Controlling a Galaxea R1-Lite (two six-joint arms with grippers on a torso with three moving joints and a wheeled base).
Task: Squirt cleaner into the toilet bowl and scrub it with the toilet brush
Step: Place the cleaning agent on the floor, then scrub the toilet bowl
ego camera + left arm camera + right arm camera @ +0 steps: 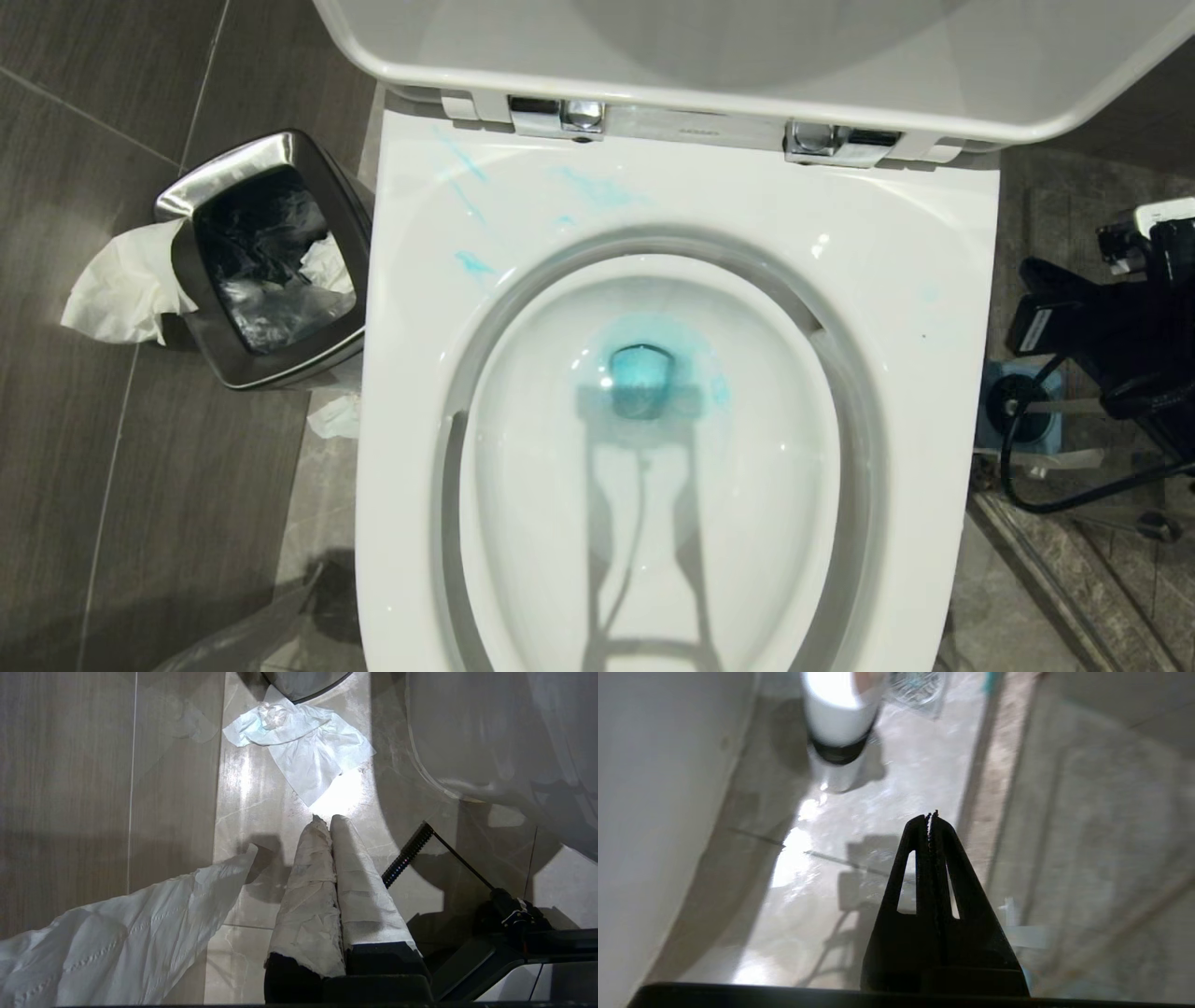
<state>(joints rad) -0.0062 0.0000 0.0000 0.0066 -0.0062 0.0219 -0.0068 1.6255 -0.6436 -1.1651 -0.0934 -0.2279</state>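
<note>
From my remote seat: my left gripper [325, 820] hangs pinched together over floor tile, grasping nothing. The toilet bowl [896, 280], centre, shows cleaner [640, 378] tinting its water blue. My right gripper [932, 816] is pressed closed and empty, off the bowl's right flank.

A steel bin [266, 261] is standing on the grey floor tiles [84, 448], a white tissue [121, 285] is hanging over its rim, and another crumpled tissue [301, 742] is lying nearby.
</note>
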